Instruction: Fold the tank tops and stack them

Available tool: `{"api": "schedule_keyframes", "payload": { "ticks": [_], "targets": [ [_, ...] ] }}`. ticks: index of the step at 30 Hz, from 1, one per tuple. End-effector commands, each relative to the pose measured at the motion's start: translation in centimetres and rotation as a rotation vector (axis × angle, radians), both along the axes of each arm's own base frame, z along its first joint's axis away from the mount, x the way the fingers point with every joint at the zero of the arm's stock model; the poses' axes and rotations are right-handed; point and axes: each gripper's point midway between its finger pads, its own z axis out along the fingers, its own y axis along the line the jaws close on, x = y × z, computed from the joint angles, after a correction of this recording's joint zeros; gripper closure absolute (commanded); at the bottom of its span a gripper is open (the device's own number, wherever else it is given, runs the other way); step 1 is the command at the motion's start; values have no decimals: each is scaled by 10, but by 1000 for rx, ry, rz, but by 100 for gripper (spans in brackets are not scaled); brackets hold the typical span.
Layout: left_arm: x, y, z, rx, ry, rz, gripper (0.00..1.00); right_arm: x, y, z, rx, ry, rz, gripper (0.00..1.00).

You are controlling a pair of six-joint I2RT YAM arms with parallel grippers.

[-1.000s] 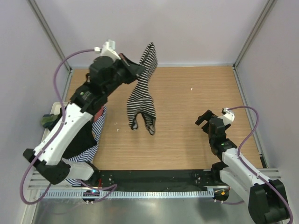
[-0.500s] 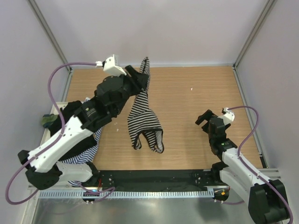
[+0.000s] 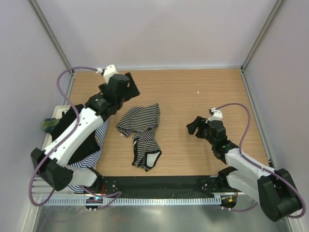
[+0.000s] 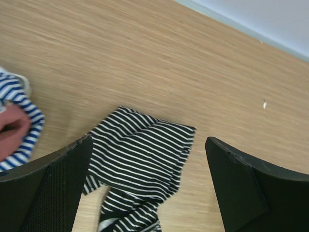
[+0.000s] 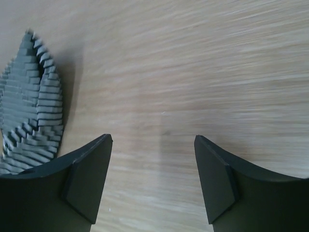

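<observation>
L to R: a heap of tops (image 3: pixel 83 145) waits on the tray (image 3: pixel 60 110) at the table's (image 3: pixel 207 92) left edge. Our left gripper (image 4: pixel 148 159) hangs over the wood, fingers spread wide, holding nothing. The b&w striped tank top (image 3: pixel 141 129) lies crumpled mid-table, touching neither gripper; we judge it needs flattening first. Right gripper (image 5: pixel 152 164) hovers nr its right side, fingers apart, prob. to take an edge.
</observation>
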Motion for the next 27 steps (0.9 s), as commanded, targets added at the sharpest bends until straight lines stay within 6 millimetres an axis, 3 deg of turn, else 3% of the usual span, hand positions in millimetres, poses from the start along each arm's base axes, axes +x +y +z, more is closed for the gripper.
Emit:
{"api": "schedule_keyframes", "payload": {
  "ticks": [1,2,4,5,6,7,8,10,11,13,14,16,17,19,20,22,23,24,27],
  "targets": [
    [-12,34,2,-71,-14,40,0,-11,78,34,3,-124,341,26],
    [-13,42,4,-86,-33,53,0,-16,90,38,-6,-143,392,26],
    [-19,49,-18,-77,2,51,0,-35,126,40,-37,-157,535,26],
    [-19,55,-16,-92,-14,57,0,-32,137,53,-47,-172,543,26],
    [-22,56,-32,-87,16,49,1,-39,140,40,-90,-90,551,27],
    [-21,63,-38,-90,25,55,1,-54,159,29,-128,-26,608,28],
    [-21,63,-46,-97,35,43,0,-48,162,41,-173,2,553,30],
    [-17,72,-53,-102,27,57,0,-59,179,40,-210,42,561,29],
    [-18,76,-62,-97,38,63,1,-69,197,52,-191,38,588,29],
    [-14,81,-66,-115,30,71,0,-81,209,46,-182,96,578,29],
    [-16,82,-70,-123,31,72,1,-92,225,42,-202,125,598,30],
    [-13,78,-67,-157,-6,62,0,-100,232,32,-256,159,565,32],
    [-16,78,-78,-171,0,67,0,-116,250,24,-292,166,595,32],
    [-15,79,-74,-204,-58,76,0,-128,264,12,-311,192,593,33],
    [-19,82,-88,-196,-41,85,1,-131,274,3,-326,210,594,33],
    [-20,84,-89,-203,-75,87,0,-140,282,-8,-361,220,584,35],
    [-25,86,-102,-187,-62,84,0,-141,288,-8,-347,232,569,38],
    [-25,86,-102,-190,-74,82,0,-145,288,-23,-375,259,563,39],
    [-28,91,-114,-164,-52,91,0,-153,297,-38,-368,299,550,41]
  ]
}}
